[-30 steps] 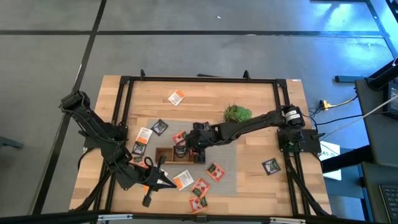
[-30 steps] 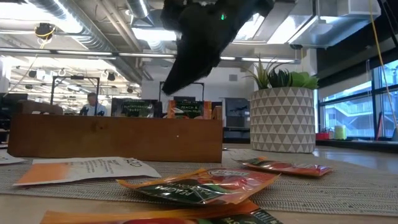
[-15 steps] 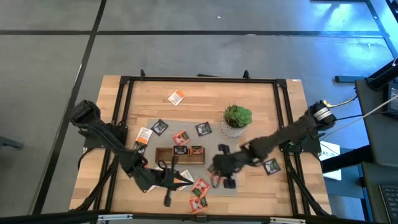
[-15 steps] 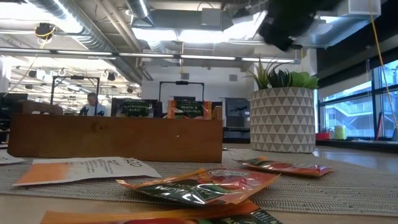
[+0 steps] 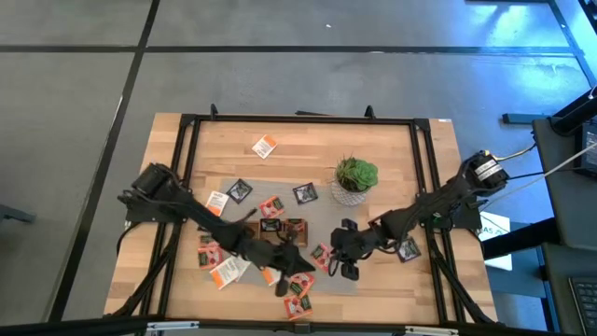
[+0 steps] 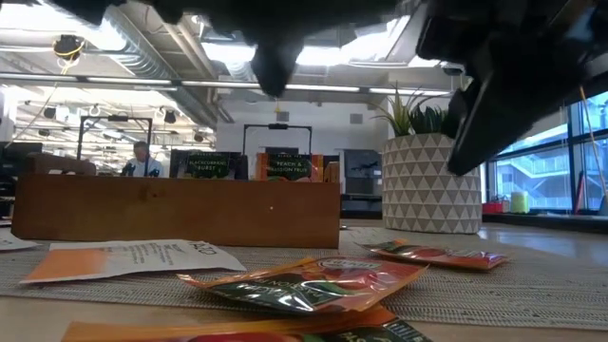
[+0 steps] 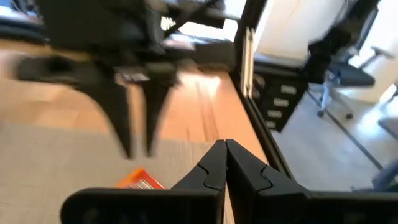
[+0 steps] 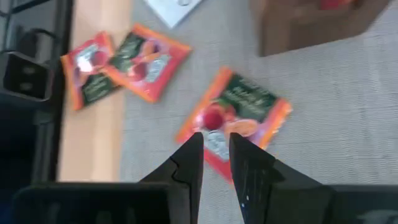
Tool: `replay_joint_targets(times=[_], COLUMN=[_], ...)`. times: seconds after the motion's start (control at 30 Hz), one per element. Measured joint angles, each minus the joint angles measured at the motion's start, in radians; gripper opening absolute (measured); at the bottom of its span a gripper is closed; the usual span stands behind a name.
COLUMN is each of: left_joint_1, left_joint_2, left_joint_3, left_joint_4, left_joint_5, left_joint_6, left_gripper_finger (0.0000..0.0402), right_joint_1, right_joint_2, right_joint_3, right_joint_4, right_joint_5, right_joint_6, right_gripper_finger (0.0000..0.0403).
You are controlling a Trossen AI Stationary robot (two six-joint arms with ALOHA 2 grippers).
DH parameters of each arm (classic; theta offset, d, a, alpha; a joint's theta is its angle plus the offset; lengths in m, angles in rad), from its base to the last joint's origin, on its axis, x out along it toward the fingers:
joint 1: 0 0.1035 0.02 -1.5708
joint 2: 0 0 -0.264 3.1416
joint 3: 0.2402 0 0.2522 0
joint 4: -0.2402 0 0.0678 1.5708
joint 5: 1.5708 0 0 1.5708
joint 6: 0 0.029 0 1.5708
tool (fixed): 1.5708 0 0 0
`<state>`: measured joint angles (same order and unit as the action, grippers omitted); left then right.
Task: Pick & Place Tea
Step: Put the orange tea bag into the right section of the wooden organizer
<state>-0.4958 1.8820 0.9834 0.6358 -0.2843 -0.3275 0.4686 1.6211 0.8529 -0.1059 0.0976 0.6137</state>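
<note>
So right gripper (image 8: 216,155) is swinging off the tray (image 5: 270,231), slightly parted and empty above a red-orange sachet (image 8: 233,121); left gripper (image 7: 225,163) is staying clenched, empty.

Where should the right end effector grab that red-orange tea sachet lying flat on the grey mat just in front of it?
Take the red-orange sachet by an edge, coming straight down from above. It lies flat on the grey mat, so there is no side to pinch. The corner nearest the right end effector looks best: it is clear of the wooden tray and the other sachets.

Grey floor (image 5: 280,75), ceiling lights (image 6: 233,52), windows (image 6: 532,161)
</note>
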Motion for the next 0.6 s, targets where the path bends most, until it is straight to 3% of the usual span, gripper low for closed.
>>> replay_joint_targets(times=[0.17, 0.37, 0.6], left_joint_1=[-0.003, -0.007, -0.05], left_joint_2=[0.104, 0.132, 0.108], left_joint_3=[0.123, 0.212, 0.251], left_joint_4=[-0.119, -0.317, -0.321], left_joint_5=[-0.016, -0.036, -0.031], left_joint_6=[0.023, -0.002, 0.074], left_gripper_finger=[0.0002, 0.0002, 0.0003], right_joint_1=[-0.044, -0.091, -0.099], right_joint_2=[0.004, 0.006, 0.006], right_joint_3=[-0.008, -0.008, -0.008], right_joint_4=[0.048, 0.041, 0.043], right_joint_5=[0.0, -0.002, -0.012], right_joint_6=[-0.091, -0.15, -0.227], right_gripper_finger=[0.0081, 0.0087, 0.0167])
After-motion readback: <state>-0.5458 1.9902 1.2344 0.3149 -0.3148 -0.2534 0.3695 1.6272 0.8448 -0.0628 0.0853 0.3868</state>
